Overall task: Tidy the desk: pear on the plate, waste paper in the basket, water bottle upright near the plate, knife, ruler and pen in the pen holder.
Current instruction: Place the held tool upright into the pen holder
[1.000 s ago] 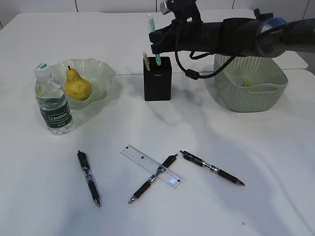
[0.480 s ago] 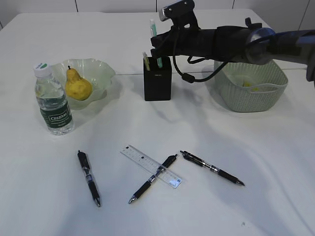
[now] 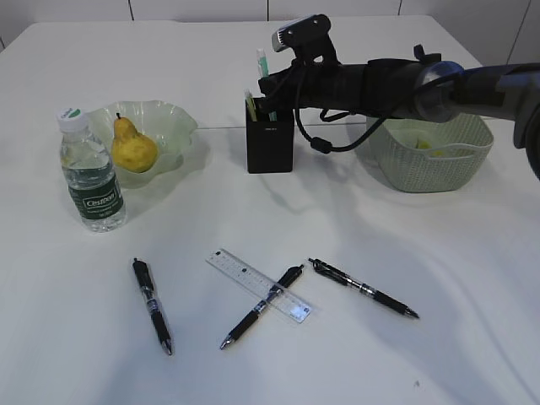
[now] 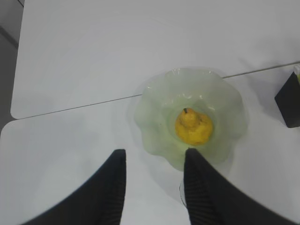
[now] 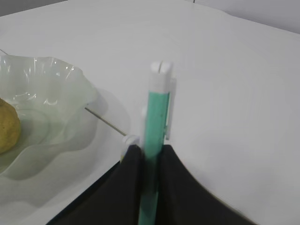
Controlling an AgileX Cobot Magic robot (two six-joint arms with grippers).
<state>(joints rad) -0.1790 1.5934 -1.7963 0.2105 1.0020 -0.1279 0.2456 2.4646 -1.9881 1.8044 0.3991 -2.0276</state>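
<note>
My right gripper is shut on a green pen held upright, its lower end inside the black pen holder. In the right wrist view the green pen stands between the fingers of my right gripper. A pale yellow-tipped thing also stands in the holder; I cannot tell if it is the knife. The pear lies on the green plate, with the water bottle upright beside it. My left gripper hangs open above the table next to the plate and pear.
A clear ruler lies at the front with a black pen across it. Two more black pens lie to either side. The green basket at the right holds yellowish waste paper.
My right gripper has come down over the pen holder, and the green pen has sunk lower into it. Everything else stays in place.
</note>
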